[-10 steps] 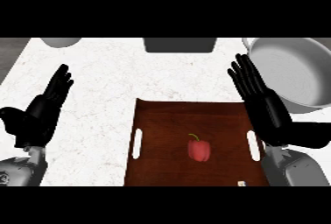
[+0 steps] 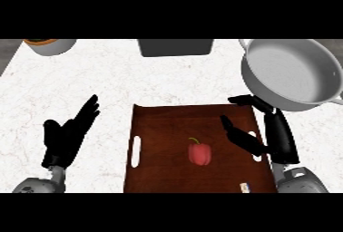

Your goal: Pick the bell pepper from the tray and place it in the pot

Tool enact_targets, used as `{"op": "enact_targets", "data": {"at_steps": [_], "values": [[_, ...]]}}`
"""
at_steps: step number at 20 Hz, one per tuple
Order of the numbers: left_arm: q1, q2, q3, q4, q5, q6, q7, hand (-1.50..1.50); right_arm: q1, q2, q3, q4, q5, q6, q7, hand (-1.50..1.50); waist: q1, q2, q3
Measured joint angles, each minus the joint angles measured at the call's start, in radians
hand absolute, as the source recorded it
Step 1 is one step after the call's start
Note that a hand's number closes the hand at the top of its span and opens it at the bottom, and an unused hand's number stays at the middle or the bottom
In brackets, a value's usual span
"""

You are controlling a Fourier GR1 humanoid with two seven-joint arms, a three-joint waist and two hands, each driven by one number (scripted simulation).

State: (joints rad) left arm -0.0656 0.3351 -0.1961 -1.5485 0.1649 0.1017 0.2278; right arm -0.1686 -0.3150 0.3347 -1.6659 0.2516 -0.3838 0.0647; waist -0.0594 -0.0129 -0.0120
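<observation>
Two black hands are over the counter, and neither has hold of anything. The red bell pepper [image 2: 199, 154] lies on its side near the middle of the brown tray [image 2: 161, 122], green stem pointing away from the robot. The right hand [image 2: 258, 136] hangs over the tray's right edge, just beside the pepper but not touching it, thumb spread from the fingers, which looks like a hand shaped to close round the pepper from its right. The fingertips seem slightly bent, though I can't quite make that out. The left hand [image 2: 67, 136] is held open above the white counter [image 2: 100, 81] left of the tray, fingers straight. The grey pot [image 2: 295, 72] stands beyond the tray's right corner, close by for the drop.
</observation>
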Motion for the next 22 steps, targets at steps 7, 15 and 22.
{"op": "enact_targets", "data": {"at_steps": [7,15,22], "values": [[0.025,-0.022,-0.023,0.066,0.022,-0.058,-0.034,0.0,0.167,0.158,0.175,-0.146,0.354,-0.352,-0.146,-1.5,0.009,0.001,0.008],[0.018,-0.042,-0.033,0.11,0.013,-0.083,-0.068,0.0,0.376,0.282,0.345,-0.276,0.762,-0.243,0.222,-1.5,0.028,0.006,0.007],[-0.019,-0.063,-0.035,0.142,0.009,-0.109,-0.071,0.0,0.277,0.287,0.398,-0.367,0.854,-0.06,0.636,-1.5,0.054,0.013,0.01]]}}
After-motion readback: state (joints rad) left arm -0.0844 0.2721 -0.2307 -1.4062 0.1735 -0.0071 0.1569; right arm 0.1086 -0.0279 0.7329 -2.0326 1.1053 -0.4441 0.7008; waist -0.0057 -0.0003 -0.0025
